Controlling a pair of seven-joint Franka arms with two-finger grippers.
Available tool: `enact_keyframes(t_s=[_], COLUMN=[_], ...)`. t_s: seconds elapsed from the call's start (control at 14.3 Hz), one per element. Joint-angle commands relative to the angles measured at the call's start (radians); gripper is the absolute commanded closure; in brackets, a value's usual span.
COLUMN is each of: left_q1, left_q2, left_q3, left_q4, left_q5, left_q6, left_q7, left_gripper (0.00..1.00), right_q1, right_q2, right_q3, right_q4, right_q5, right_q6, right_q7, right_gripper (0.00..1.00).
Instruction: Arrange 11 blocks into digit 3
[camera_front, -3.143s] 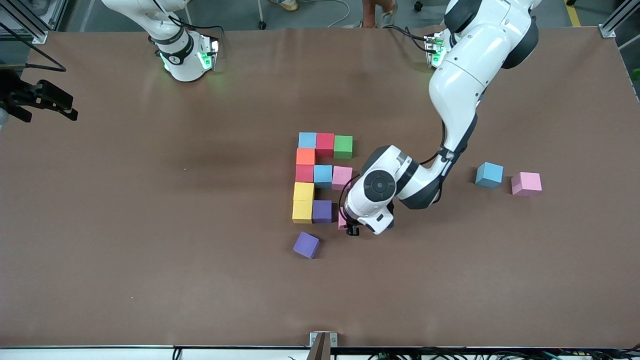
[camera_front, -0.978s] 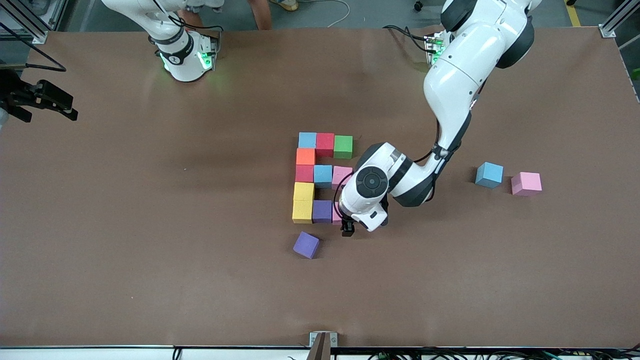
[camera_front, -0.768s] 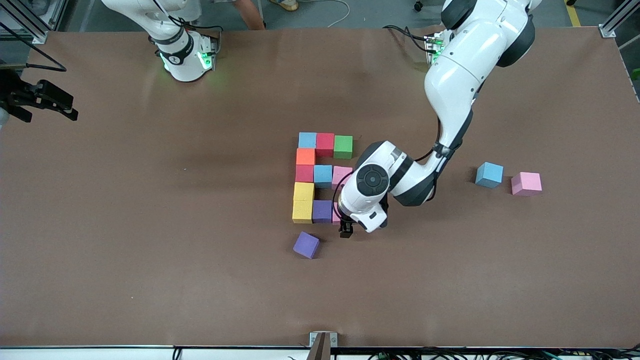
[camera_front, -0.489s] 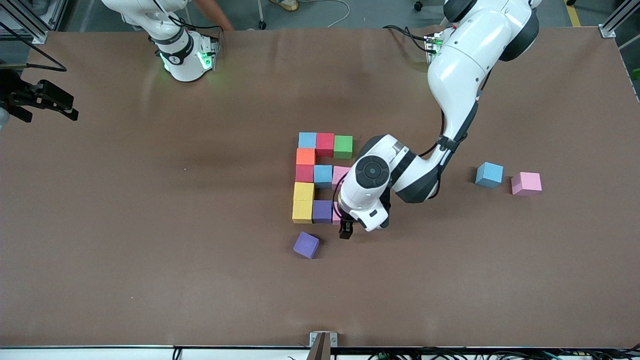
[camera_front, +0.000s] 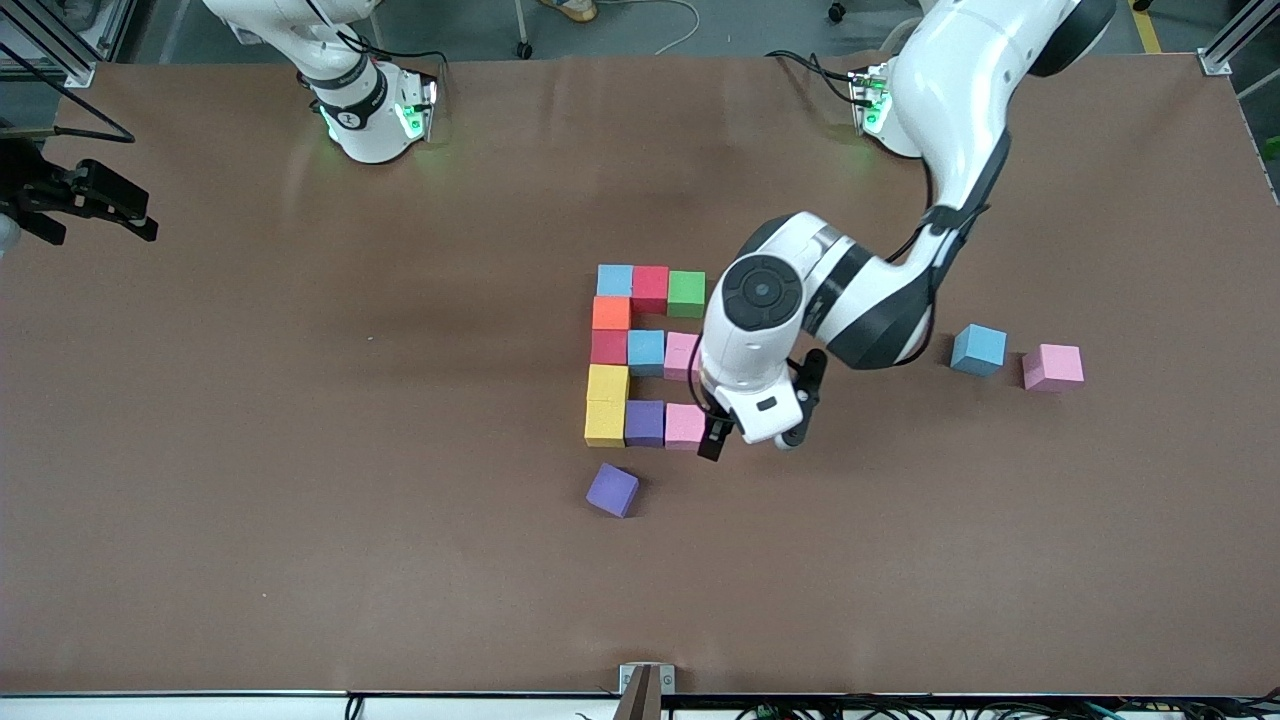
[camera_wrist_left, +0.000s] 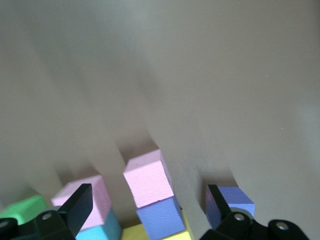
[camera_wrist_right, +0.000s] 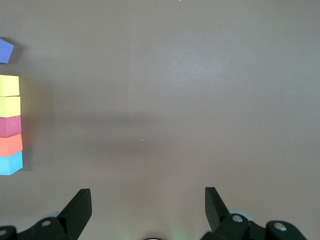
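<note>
The digit 3 (camera_front: 645, 352) lies mid-table as a figure of coloured blocks. Its row nearest the front camera is yellow (camera_front: 604, 423), purple (camera_front: 644, 423) and pink (camera_front: 685, 426). My left gripper (camera_front: 752, 437) hangs open well above the table beside that pink block, toward the left arm's end, holding nothing. In the left wrist view the pink block (camera_wrist_left: 145, 177) and the purple block (camera_wrist_left: 160, 217) show between the open fingers (camera_wrist_left: 80, 200). My right gripper (camera_wrist_right: 147, 195) is open and empty over bare table, at the edge of the front view; that arm waits.
A loose purple block (camera_front: 612, 489) lies tilted nearer the front camera than the figure. A light blue block (camera_front: 978, 349) and a pink block (camera_front: 1052, 367) sit toward the left arm's end. My right gripper (camera_front: 80, 195) juts in at the right arm's end.
My left gripper has risen and drawn back from the pink block toward the left arm's end. The pink block stays against the purple one and now shows fully.
</note>
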Motion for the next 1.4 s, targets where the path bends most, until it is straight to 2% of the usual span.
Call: enact_keyframes(t_s=[0.0, 0.49, 0.63, 0.91, 1.33], left_q1=[0.029, 0.149, 0.2, 0.205, 0.326], left_q2=[-0.06, -0.202, -0.228, -0.268, -0.32], left_q3=[0.004, 0.013, 0.002, 0.013, 0.002], left_q4=[-0.024, -0.024, -0.025, -0.024, -0.024], left_q5=[-0.006, -0.014, -0.014, -0.008, -0.058], left_q6=[-0.078, -0.249, -0.284, -0.323, -0.369], left_q7=[0.143, 0.824, 0.852, 0.877, 1.145], left_gripper=[0.0, 0.0, 0.0, 0.0, 0.0], right_q1=[0.004, 0.002, 0.002, 0.002, 0.004], right_q2=[-0.022, -0.022, -0.022, -0.022, -0.022], right_q3=[-0.001, -0.001, -0.001, -0.001, -0.001], right_q4=[-0.023, -0.023, -0.023, -0.023, -0.023], right_q5=[0.003, 0.003, 0.003, 0.003, 0.002], right_q6=[0.007, 0.005, 0.005, 0.004, 0.005], right_q7=[-0.006, -0.006, -0.006, -0.006, -0.008], right_gripper=[0.0, 0.0, 0.0, 0.0, 0.0])
